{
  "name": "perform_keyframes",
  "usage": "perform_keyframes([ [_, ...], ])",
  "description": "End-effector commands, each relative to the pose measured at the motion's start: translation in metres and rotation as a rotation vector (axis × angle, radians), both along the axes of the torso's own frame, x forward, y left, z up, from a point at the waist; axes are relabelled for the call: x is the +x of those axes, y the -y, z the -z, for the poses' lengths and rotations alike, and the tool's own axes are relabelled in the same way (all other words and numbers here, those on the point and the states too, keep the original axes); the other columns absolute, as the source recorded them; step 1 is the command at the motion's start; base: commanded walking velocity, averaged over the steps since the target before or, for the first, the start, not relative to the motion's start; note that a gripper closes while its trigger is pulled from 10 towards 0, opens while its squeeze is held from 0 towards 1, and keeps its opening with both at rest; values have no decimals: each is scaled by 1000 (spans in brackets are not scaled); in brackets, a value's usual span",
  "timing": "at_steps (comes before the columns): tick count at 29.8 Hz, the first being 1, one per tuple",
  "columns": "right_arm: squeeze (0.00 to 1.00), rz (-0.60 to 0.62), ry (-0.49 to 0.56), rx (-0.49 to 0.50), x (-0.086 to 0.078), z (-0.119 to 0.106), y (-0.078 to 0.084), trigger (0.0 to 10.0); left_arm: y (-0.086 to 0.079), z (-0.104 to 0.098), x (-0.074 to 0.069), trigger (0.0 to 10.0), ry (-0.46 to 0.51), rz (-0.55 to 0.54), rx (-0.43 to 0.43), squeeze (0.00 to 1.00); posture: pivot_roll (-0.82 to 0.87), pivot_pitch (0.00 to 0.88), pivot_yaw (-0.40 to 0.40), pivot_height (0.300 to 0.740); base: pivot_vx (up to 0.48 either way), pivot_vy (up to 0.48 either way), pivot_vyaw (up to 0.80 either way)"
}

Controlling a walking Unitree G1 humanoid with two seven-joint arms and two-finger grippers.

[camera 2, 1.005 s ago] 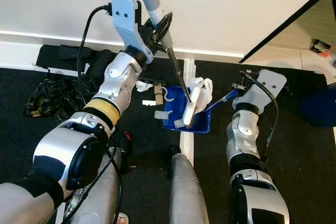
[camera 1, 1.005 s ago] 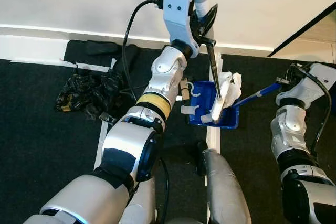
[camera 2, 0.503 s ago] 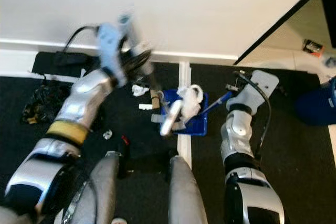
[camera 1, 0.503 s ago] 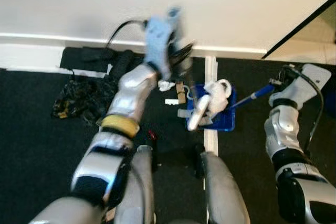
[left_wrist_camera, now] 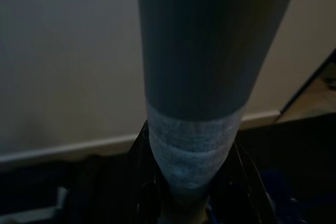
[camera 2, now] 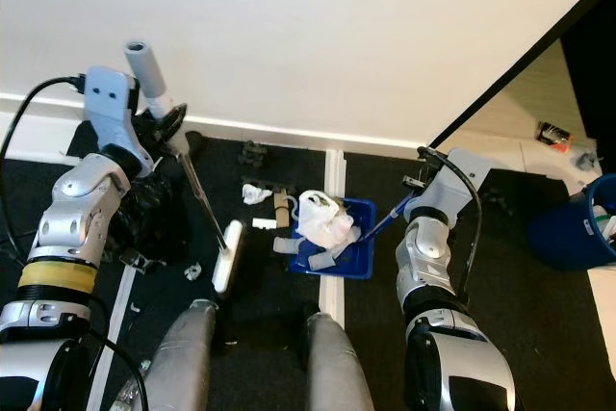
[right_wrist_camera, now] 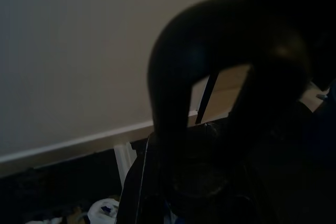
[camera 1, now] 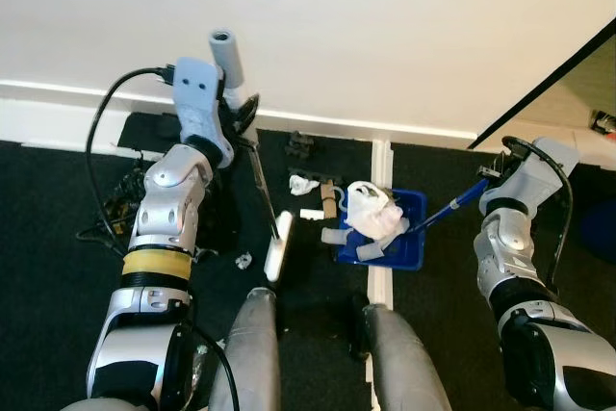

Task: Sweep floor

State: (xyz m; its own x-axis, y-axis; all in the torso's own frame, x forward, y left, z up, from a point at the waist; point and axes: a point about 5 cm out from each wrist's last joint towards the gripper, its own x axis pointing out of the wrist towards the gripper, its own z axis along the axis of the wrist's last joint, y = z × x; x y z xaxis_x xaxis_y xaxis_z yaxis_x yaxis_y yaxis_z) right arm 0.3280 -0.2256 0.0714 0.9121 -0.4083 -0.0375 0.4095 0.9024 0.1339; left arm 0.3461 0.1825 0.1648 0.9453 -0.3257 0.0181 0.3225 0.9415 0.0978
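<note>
At nine o'clock, the left gripper [camera 1: 241, 111] is clenched around a grey-handled broom [camera 1: 258, 172], its white head [camera 1: 278, 246] on the dark carpet [camera 1: 58, 238]. At centre, a blue dustpan [camera 1: 404, 249] holds crumpled white paper [camera 1: 373, 218]. At three o'clock, the right gripper [camera 1: 486, 180] grasps the dustpan's handle [camera 1: 450, 208]. The right eye view adds a blue bin [camera 2: 577, 228] at far right.

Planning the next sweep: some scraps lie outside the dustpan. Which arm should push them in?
Left. Its gripper holds the broom, whose head sits on the floor left of the scraps. The right gripper is busy holding the dustpan by its handle.
</note>
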Motion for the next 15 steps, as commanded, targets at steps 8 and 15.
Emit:
perform_keyframes([
  [8, 0, 153, -27, 239, -23, 25, 29, 10000, -16, 28, -12, 10000, -64, -103, 101, 0, 116, 34, -28, 740, 0, 0, 0],
  [15, 0, 204, -49, 388, -45, 45, 52, 10000, -35, 56, -26, 10000, -152, -156, 148, 0, 121, 20, -17, 740, 0, 0, 0],
])
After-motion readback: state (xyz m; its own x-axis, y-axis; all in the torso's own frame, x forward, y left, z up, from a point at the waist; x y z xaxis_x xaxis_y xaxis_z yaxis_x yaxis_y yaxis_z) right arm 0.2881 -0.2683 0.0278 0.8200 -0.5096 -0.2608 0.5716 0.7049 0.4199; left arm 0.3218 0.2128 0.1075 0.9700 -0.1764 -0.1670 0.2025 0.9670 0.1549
